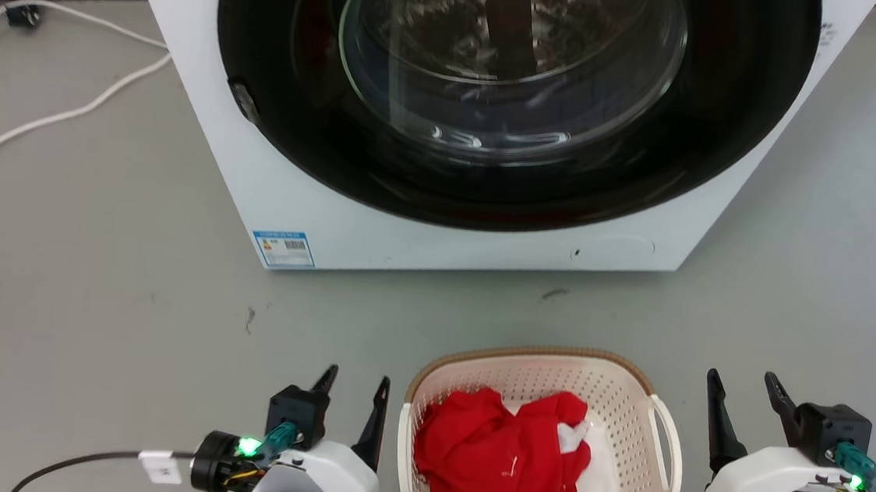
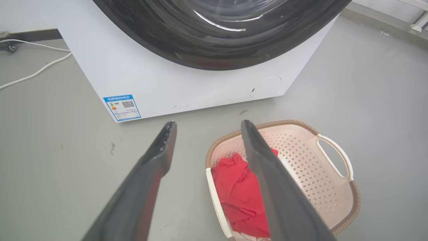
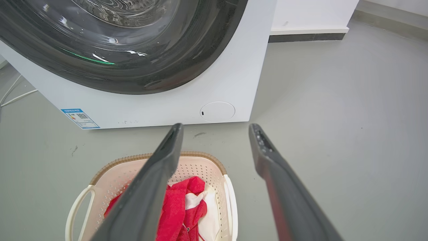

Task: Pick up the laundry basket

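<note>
Grey floor near the washer holds the laundry basket, red clothes inside, between both arms. Left gripper and right gripper — fingers spread, holding and touching nothing. Best bet imo: lower each onto its side handle, close evenly, lift level w/o tipping.

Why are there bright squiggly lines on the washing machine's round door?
Head view: that is glare, light reflected in the curved glass door. Left wrist view: one white streak of the same glare, and the wide lens makes the washer lean. Right wrist view: white and green glints on the door.
</note>
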You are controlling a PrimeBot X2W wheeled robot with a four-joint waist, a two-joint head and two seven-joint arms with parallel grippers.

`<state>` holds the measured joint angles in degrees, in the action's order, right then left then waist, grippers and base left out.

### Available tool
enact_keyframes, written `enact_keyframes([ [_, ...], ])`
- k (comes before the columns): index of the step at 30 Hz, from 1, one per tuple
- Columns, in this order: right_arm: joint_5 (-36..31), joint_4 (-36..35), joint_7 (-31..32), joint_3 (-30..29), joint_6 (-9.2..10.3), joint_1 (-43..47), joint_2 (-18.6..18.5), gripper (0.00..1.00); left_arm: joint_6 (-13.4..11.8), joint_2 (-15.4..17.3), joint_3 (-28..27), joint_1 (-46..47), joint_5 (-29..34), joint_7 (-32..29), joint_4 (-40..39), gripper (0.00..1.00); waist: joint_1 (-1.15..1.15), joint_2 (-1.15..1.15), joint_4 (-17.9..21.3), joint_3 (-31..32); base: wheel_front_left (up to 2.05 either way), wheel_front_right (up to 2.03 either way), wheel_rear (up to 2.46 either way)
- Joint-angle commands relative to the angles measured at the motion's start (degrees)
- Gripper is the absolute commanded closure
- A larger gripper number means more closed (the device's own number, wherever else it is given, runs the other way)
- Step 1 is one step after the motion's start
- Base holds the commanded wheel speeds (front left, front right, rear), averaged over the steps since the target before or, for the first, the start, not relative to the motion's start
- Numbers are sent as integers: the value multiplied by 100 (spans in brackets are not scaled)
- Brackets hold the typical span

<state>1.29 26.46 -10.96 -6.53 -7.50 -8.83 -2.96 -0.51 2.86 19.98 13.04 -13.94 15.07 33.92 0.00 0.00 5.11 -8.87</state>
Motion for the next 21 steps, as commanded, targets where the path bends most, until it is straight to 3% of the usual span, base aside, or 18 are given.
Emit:
enact_keyframes([
  [1, -18, 114, 22, -31, 2, -168, 14, 0, -12, 3, 89, 177, -112, -54, 215, 0, 0, 0, 46, -170, 0, 0, 0],
  [6, -65, 692, 42, -156, 2, -481, 15, 0, -41, 1, 417, 608, -487, -266, 969, 0, 0, 0, 98, -537, 0, 0, 0],
  [13, -9, 1738, 231, -237, 3, -1221, -32, 0, 111, 5, 799, 1278, -1107, -854, 1809, 0, 0, 0, 219, -1096, 0, 0, 0],
  [21, 233, 3029, 711, 35, 3, -2274, -195, 0, 111, 5, 1048, 2125, -1510, -1545, 2605, 0, 0, 0, 406, -1817, 0, 0, 0],
])
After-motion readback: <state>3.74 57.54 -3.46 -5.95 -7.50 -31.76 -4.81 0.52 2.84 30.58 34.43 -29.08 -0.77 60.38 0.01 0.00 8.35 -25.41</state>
